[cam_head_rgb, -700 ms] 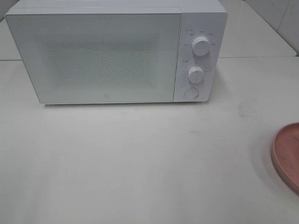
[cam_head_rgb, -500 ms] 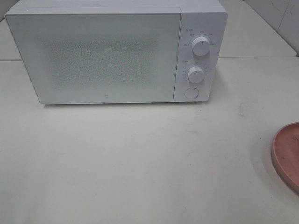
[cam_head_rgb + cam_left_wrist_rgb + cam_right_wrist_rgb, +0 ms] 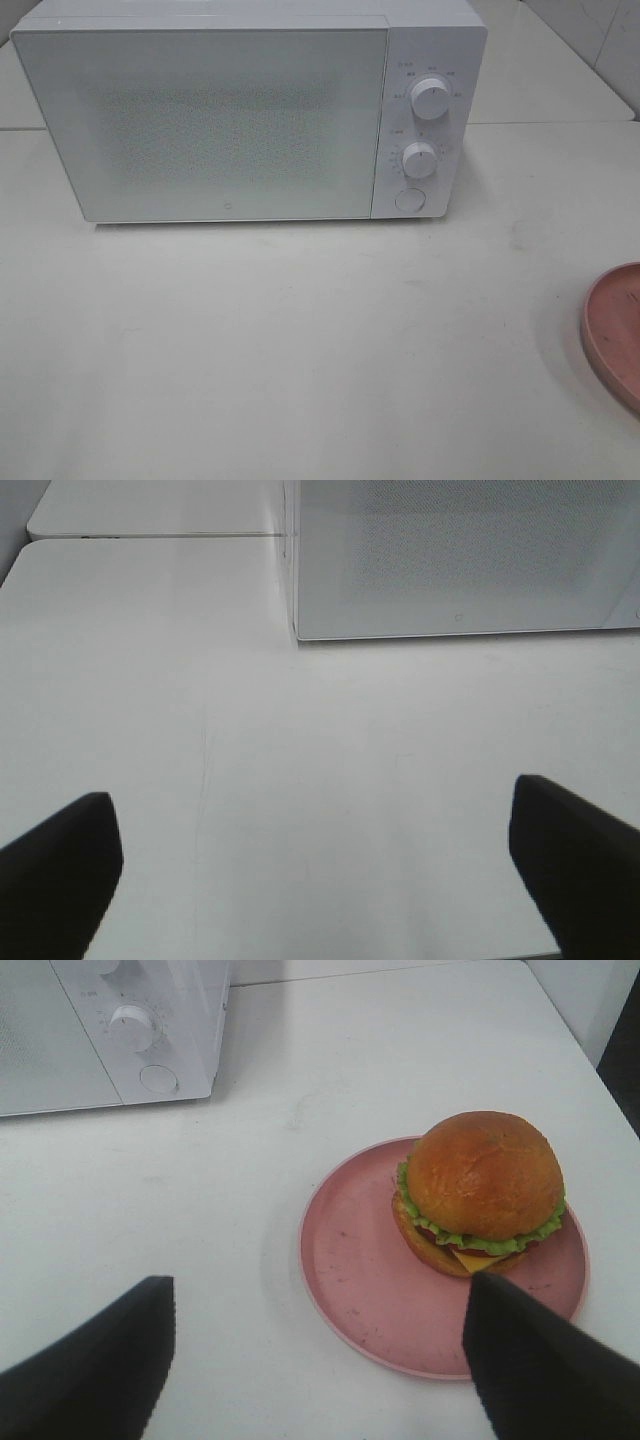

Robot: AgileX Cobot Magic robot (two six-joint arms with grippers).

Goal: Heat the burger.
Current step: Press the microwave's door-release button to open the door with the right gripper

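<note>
The burger (image 3: 483, 1192), with golden-brown buns, green lettuce and yellow cheese, sits on a pink plate (image 3: 350, 1260) in the right wrist view. Only the plate's edge (image 3: 612, 335) shows at the right border of the high view; the burger is out of frame there. A white microwave (image 3: 200, 120) with its door shut stands at the back of the table; it also shows in the left wrist view (image 3: 460, 550) and the right wrist view (image 3: 110, 1030). My right gripper (image 3: 320, 1370) is open, short of the plate. My left gripper (image 3: 315, 870) is open and empty over bare table.
The microwave has two knobs (image 3: 429, 98) and a round door button (image 3: 410, 200) on its right panel. The white table (image 3: 300, 340) stretches in front of it. A tiled wall (image 3: 600, 40) stands at the back right.
</note>
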